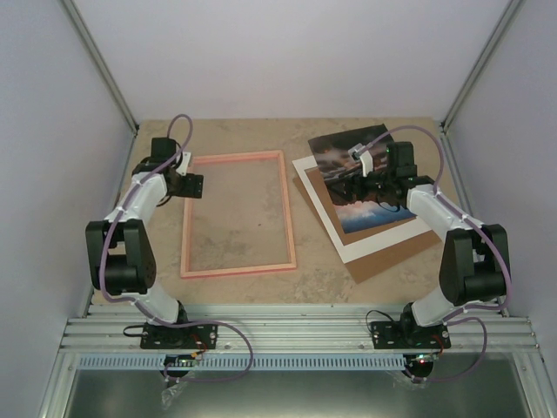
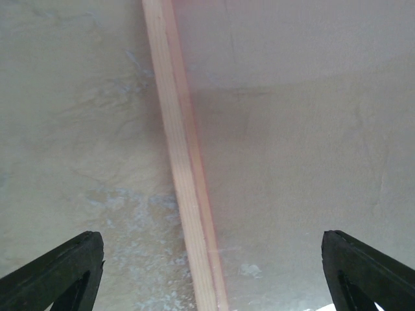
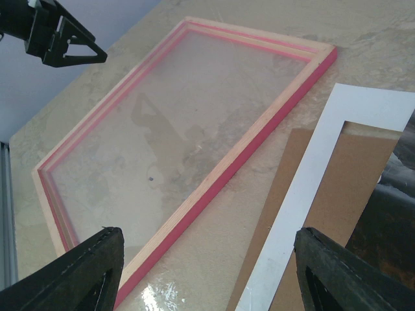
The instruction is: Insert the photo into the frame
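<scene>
Top external: thin rectangular picture frame (image 1: pixel 238 269), pale wood back up, lies flat on the beige stone-look table (image 1: pixel 244 139), left of centre. Left gripper (image 1: pixel 187 185) sits at its far-left corner. Right gripper (image 1: pixel 355 185) hangs over the glossy print of red sun glow in dark clouds (image 1: pixel 333 150). The print lies at the right on a white mat sheet (image 1: pixel 365 244) over a brown backing board (image 1: pixel 387 259), its middle hidden by the arm.

Left wrist: fingers (image 2: pixel 71 265) spread wide with only the tips in shot. A frame rail runs between them untouched, nothing held. Can't tell height above the table.

Right wrist: jaws well apart, nothing between them. The frame's pink side shows, and its clear pane (image 3: pixel 175 129) reads only as glare. The print is a dark sliver cut off at the right edge.
</scene>
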Controlling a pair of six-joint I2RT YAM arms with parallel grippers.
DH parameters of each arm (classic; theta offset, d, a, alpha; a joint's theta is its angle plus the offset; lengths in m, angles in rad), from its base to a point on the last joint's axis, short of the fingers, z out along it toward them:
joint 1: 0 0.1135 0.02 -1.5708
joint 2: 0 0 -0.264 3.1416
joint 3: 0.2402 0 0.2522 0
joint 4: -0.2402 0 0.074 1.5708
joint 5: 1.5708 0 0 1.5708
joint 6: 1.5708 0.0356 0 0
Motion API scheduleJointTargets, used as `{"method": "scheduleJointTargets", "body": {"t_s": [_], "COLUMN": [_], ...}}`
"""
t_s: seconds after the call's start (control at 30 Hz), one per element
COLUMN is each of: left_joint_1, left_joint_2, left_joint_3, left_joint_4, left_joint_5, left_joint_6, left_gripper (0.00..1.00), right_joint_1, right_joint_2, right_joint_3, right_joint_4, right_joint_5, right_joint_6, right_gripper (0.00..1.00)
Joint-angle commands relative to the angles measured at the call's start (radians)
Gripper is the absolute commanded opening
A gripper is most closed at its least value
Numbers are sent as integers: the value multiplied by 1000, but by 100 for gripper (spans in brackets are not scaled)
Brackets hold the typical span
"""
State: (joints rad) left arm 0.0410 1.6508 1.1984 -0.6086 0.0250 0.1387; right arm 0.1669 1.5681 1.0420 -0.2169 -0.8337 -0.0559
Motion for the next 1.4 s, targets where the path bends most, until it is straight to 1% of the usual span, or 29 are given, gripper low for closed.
{"method": "scheduleJointTargets", "body": {"t_s": [0.0, 0.17, 0.4, 0.5, 0.8, 0.93, 1.17, 1.37], "left_joint_1": [4, 27, 40, 50, 63, 63, 63, 62], "left_joint_2": [-46, 14, 129, 172, 246, 265, 289, 265], "left_joint_3": [-22, -9, 63, 82, 66, 66, 66, 55], "left_joint_4": [28, 62, 105, 122, 174, 174, 171, 176], "left_joint_5": [-72, -89, -124, -140, -185, -176, -180, -177], "left_joint_6": [11, 11, 9, 8, 36, 47, 66, 84], "left_gripper": [95, 94, 85, 82, 75, 74, 76, 78], "right_joint_1": [3, 3, 3, 3, 3, 3, 3, 4], "right_joint_2": [-28, -45, -53, -53, -47, -47, -48, -56], "right_joint_3": [-8, -17, -26, -28, -30, -30, -28, -31], "right_joint_4": [11, 5, 5, 7, 8, 9, 8, 7], "right_joint_5": [4, 12, 19, 18, 16, 17, 19, 21], "right_joint_6": [-21, -38, -47, -47, -44, -44, -41, -42], "right_gripper": [73, 73, 73, 73, 73, 73, 73, 73]}}
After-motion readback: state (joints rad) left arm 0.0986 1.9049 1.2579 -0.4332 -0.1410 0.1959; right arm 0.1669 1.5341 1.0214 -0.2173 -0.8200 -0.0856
